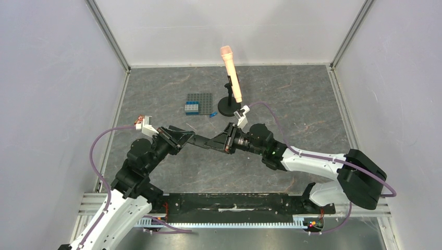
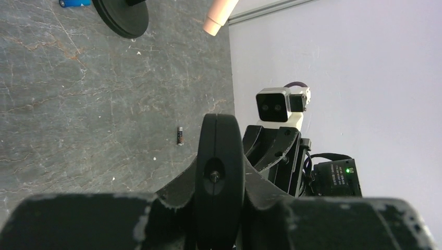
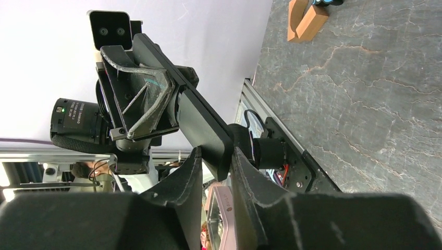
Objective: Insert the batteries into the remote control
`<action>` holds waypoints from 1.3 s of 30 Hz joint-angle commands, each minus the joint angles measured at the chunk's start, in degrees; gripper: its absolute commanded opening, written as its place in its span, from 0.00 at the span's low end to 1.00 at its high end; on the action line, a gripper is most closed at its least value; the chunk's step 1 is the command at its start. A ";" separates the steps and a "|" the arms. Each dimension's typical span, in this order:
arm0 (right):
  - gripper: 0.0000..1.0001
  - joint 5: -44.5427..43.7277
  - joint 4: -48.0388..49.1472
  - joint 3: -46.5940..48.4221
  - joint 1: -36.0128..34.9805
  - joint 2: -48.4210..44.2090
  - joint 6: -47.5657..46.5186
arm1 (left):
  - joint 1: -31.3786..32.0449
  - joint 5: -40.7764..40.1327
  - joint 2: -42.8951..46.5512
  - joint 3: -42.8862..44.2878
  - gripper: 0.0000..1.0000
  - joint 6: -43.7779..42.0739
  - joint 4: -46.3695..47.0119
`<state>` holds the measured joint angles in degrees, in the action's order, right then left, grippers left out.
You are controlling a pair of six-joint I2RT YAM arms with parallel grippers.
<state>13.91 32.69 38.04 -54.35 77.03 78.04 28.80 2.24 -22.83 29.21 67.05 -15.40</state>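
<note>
Two claws share one load. In the top view, the left gripper (image 1: 181, 138) and the right gripper (image 1: 225, 141) are each clamped on one end of the slim, flat, matt-black remote control (image 1: 206, 140). It seems to hang clear of the grey marbled table (image 1: 292, 104), with the peach microphone on its black stand (image 1: 231, 78) at 1 o'clock.

In the left wrist view, the remote shows end-on between closed fingers. One tiny dark battery with a paler tip (image 2: 180, 136) lies loose on the table at 10 o'clock, apart from the remote.

In the right wrist view, the fingers pinch the bar's near end, and I cannot tell whether the back cover is on.

My judgement is that one arm should keep a firm hold, compartment side up, before the other lets go to fetch the battery.
</note>
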 commanded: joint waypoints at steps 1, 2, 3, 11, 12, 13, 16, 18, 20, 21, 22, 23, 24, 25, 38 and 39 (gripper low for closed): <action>0.19 -0.57 -1.05 -0.88 0.96 -0.50 -1.09 | -0.14 -0.12 -0.13 2.23 0.02 -3.57 2.32; 0.17 -0.47 -1.05 -0.79 1.13 -0.35 -1.10 | -0.12 -0.13 -0.21 2.25 0.02 -4.04 2.01; 0.16 -0.43 -1.05 -0.65 1.25 -0.23 -1.08 | -0.14 -0.26 -0.32 2.25 0.02 -4.55 1.72; 0.00 0.13 -0.57 1.12 2.44 0.88 -1.32 | -0.14 -3.90 -2.67 3.28 0.02 -15.65 -4.25; 0.00 0.41 -0.24 1.30 2.61 1.18 -1.36 | -0.14 -4.25 -3.20 3.25 0.02 -16.78 -4.73; 0.00 0.74 0.08 1.41 2.69 1.56 -1.24 | -0.12 -4.51 -3.58 3.26 0.02 -17.97 -4.98; 0.00 1.53 1.26 1.44 3.10 2.58 -0.67 | -0.11 -5.34 -4.57 2.84 0.02 -20.02 -5.17; 0.00 1.97 2.24 1.21 3.41 2.91 -0.16 | -0.09 -5.70 -5.37 2.54 0.02 -20.77 -5.12; 0.00 2.51 4.43 0.73 3.83 3.28 0.55 | -0.14 -5.76 -5.85 2.03 0.02 -21.46 -4.37; 0.00 2.62 4.58 0.74 4.02 3.46 0.79 | -0.10 -5.80 -6.07 1.67 0.02 -21.72 -3.87; 0.00 2.85 5.07 0.72 4.24 3.74 0.87 | -0.14 -5.91 -6.29 1.41 0.02 -22.06 -3.42; 0.00 3.19 5.28 0.74 4.46 4.18 0.88 | -0.06 -6.01 -6.60 1.12 0.02 -22.42 -2.93; 0.00 3.37 5.29 0.80 4.70 4.54 0.87 | -0.12 -6.18 -6.84 0.82 0.02 -22.68 -2.67; 0.00 3.32 5.31 0.55 4.88 4.83 0.87 | -0.14 -6.57 -7.26 0.67 0.02 -23.02 -2.54; 0.00 -7.10 -14.15 -5.81 9.88 3.64 -16.21 | -0.10 -4.52 -14.69 1.20 0.02 -32.10 2.91; 0.00 -8.62 -16.05 -6.04 10.36 3.73 -17.49 | -0.10 -3.56 -15.35 1.50 0.02 -33.01 3.85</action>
<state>12.16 25.19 33.06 -45.41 81.91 69.28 28.95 -3.20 -36.10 29.28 40.84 -17.76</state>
